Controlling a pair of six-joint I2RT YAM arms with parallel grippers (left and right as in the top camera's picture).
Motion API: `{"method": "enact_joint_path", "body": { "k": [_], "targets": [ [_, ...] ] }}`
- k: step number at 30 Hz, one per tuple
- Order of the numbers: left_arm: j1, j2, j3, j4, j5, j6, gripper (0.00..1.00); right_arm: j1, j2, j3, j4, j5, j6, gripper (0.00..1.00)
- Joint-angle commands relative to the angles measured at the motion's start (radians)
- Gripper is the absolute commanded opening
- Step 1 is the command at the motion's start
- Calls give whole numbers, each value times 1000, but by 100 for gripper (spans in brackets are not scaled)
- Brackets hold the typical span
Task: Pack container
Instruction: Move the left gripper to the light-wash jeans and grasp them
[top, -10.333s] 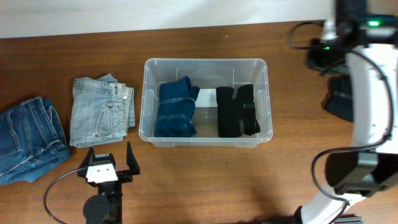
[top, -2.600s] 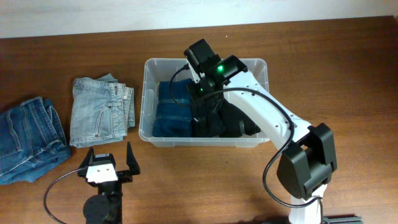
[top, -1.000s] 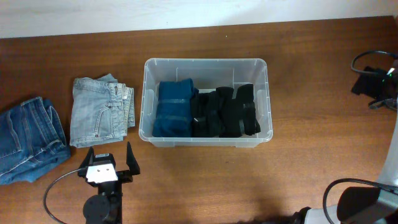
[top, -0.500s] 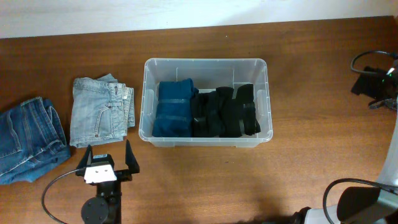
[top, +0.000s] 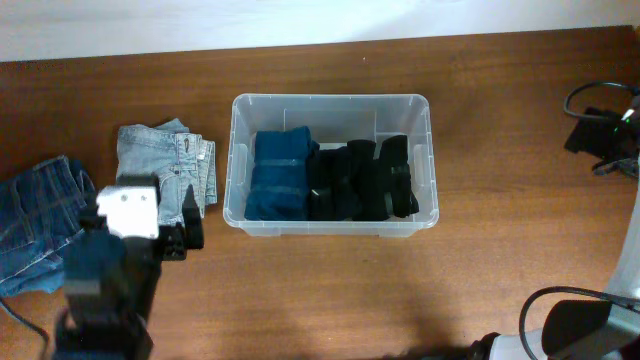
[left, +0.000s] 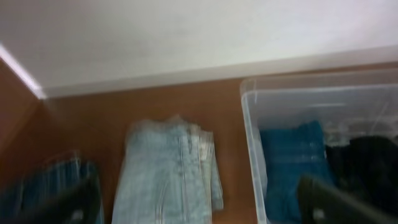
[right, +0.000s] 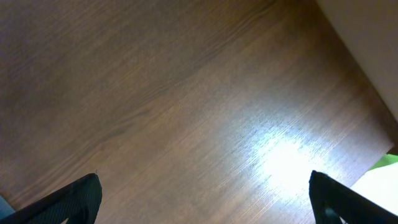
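My left gripper (left: 198, 186) hovers with its jaws spread wide and nothing between them. Just ahead, at the lower centre of the left wrist view, lie the folded light jeans (left: 171, 168). Their long axis runs straight away from me. The container (left: 249, 124) stands just to their right, holding 1 blue roll (top: 282, 175) beside black rolls (top: 365, 180). My right gripper (right: 204, 180), also spread, is over the table (right: 186, 93), far off to the right, so the left arm is nearer.

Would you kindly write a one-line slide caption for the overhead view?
Clear container holding a folded blue garment and black garments; light jeans and darker jeans lie outside it.
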Motion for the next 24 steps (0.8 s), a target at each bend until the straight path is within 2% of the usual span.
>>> {"method": "enact_joint_path", "body": {
  "k": [1, 4, 7, 11, 14, 18, 24],
  "targets": [
    [4, 269, 318, -216, 106, 79, 99, -3, 4, 6, 0, 16, -6, 99],
    [4, 464, 578, -393, 93, 80, 99, -3, 4, 6, 0, 16, -6, 99],
    [4, 551, 678, -412, 86, 79, 99, -3, 4, 6, 0, 16, -6, 99],
    [4, 579, 702, -411, 79, 80, 99, -3, 4, 6, 0, 16, -6, 99],
    [5, 584, 702, -411, 4, 74, 100, -3, 4, 6, 0, 16, -6, 99],
    [48, 610, 702, -460, -118, -105, 99, -3, 4, 6, 0, 16, -6, 99],
    [178, 715, 700, -481, -94, -111, 99, -3, 4, 6, 0, 16, -6, 98]
  ]
}}
